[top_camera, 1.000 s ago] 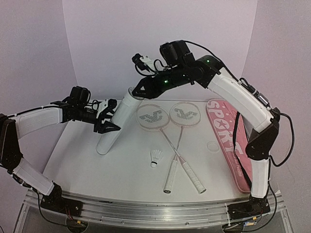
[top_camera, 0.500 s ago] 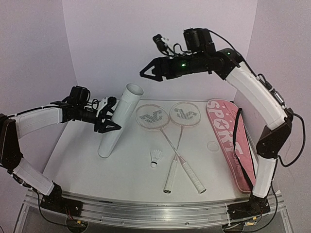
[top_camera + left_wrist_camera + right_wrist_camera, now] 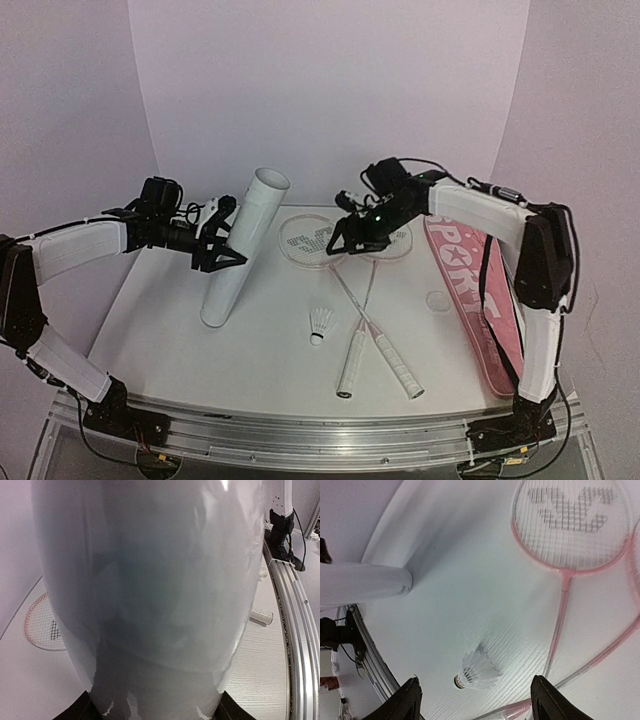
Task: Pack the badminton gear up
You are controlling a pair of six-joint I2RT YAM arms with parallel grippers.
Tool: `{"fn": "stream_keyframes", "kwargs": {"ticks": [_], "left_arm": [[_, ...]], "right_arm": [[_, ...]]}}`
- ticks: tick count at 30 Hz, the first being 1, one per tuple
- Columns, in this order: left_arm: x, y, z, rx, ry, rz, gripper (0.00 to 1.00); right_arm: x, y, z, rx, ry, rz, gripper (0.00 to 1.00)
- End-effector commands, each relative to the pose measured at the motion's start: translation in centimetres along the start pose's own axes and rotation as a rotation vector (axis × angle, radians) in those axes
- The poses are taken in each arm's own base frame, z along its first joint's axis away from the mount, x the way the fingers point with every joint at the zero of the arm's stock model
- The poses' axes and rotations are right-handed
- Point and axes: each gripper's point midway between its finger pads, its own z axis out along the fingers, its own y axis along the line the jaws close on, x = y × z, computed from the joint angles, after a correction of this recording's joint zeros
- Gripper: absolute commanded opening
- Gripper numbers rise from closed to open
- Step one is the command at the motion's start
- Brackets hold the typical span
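So the left gripper (image 3: 222, 243) is clamped on the tilted white tube (image 3: 257, 212), guessing to keep its mouth reachable, while the right gripper (image 3: 336, 242) hangs open and empty over the rackets (image 3: 303, 246), one shuttlecock (image 3: 321, 323) loose on the tabletop (image 3: 190, 345) nearby.

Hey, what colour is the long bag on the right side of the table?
The bag is pink with white SPORT lettering, best seen in the top view.

We see a robotics lab test booth: plain pale backdrop panels (image 3: 330, 90) enclose a white desk (image 3: 260, 350), with a cabled left arm (image 3: 75, 250) and right arm (image 3: 480, 205) bolted to an aluminium rail (image 3: 320, 432).
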Motion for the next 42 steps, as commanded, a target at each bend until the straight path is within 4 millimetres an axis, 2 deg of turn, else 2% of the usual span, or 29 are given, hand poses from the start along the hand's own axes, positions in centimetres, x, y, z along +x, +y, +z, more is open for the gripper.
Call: {"fn": "stream_keyframes", "kwargs": {"ticks": [1, 4, 6, 8, 13, 17, 21, 23, 25, 27, 29, 31, 34, 36, 38, 40, 42], "left_arm": [[-1.2, -0.2, -0.6, 0.0, -0.036, 0.014, 0.28], [-1.1, -0.2, -0.6, -0.001, -0.034, 0.016, 0.29], [-1.1, -0.2, -0.7, -0.004, -0.032, 0.019, 0.29], [-1.0, -0.3, -0.7, -0.002, -0.032, 0.017, 0.29], [-1.0, -0.3, -0.6, 0.002, -0.036, 0.017, 0.29], [-1.0, -0.3, -0.6, 0.001, -0.037, 0.018, 0.29], [-1.2, -0.2, -0.5, 0.003, -0.043, 0.014, 0.29], [-1.2, -0.2, -0.6, -0.001, -0.042, 0.015, 0.29], [-1.2, -0.2, -0.6, -0.002, -0.041, 0.017, 0.29], [-1.2, -0.2, -0.6, -0.003, -0.04, 0.019, 0.29], [-1.1, -0.2, -0.6, -0.004, -0.038, 0.019, 0.29], [-1.1, -0.2, -0.6, -0.005, -0.036, 0.019, 0.29], [-0.9, -0.3, -0.6, -0.002, -0.029, 0.031, 0.29], [-0.8, -0.4, -0.6, 0.001, -0.026, 0.038, 0.29], [-0.7, -0.5, -0.6, 0.005, -0.027, 0.043, 0.29], [-0.8, -0.5, -0.5, 0.007, -0.031, 0.049, 0.29], [-0.8, -0.4, -0.4, 0.008, -0.035, 0.049, 0.29]], "right_arm": [[3.2, 1.6, 4.3, -0.114, 0.131, -0.042, 0.73], [5.3, 1.1, 7.0, -0.141, 0.208, -0.019, 0.73], [6.4, 1.7, 8.0, -0.185, 0.245, -0.014, 0.72], [7.2, 2.3, 8.8, -0.227, 0.277, 0.005, 0.7], [9.8, 2.2, 9.9, -0.258, 0.356, 0.047, 0.64], [12.1, 1.3, 10.9, -0.212, 0.413, 0.052, 0.62], [12.5, 1.7, 11.7, -0.241, 0.437, 0.078, 0.45], [12.5, 1.7, 11.7, -0.243, 0.44, 0.08, 0.21], [12.4, 1.9, 11.5, -0.244, 0.435, 0.077, 0.03], [11.7, 2.5, 10.8, -0.255, 0.418, 0.072, 0.0], [10.0, 3.6, 9.3, -0.274, 0.373, 0.063, 0.0], [6.8, 5.0, 6.3, -0.271, 0.279, 0.036, 0.0], [0.7, 6.7, 0.1, -0.188, 0.062, -0.055, 0.0], [-3.6, 8.5, -5.6, -0.118, -0.123, -0.142, 0.0], [-7.1, 9.9, -10.8, -0.031, -0.295, -0.199, 0.0], [-9.2, 11.8, -14.4, 0.057, -0.429, -0.284, 0.0], [-10.2, 14.7, -16.3, 0.085, -0.515, -0.391, 0.0]]}}
